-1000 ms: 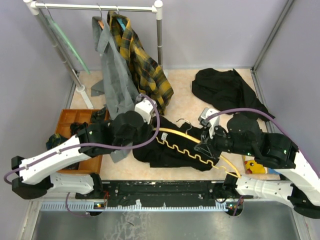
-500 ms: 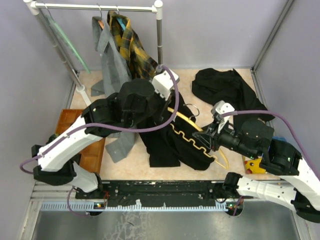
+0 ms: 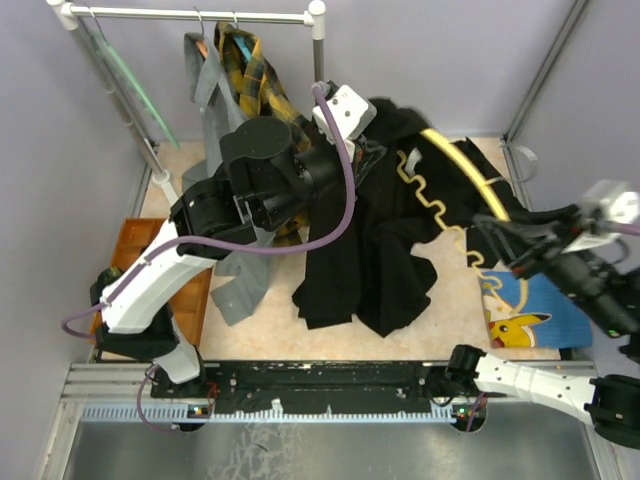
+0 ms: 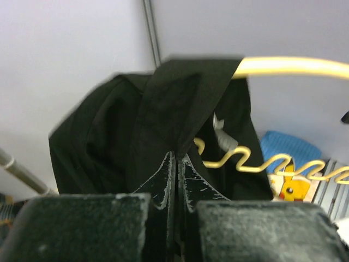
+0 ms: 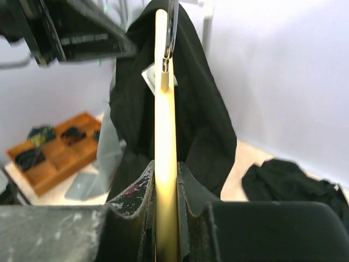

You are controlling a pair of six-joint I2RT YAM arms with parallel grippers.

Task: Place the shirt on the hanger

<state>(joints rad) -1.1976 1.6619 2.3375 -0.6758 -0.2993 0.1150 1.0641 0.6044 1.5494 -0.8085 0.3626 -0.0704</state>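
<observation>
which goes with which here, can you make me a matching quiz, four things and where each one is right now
Things:
1. shirt
2. hanger
3. plaid shirt
4. pikachu cloth

Places:
a. hanging from the rail
b. lying flat on the table
c. clamped in the right gripper
d. pinched in the left gripper

Pairs: 1-d, 2-c, 3-a, 4-b
</observation>
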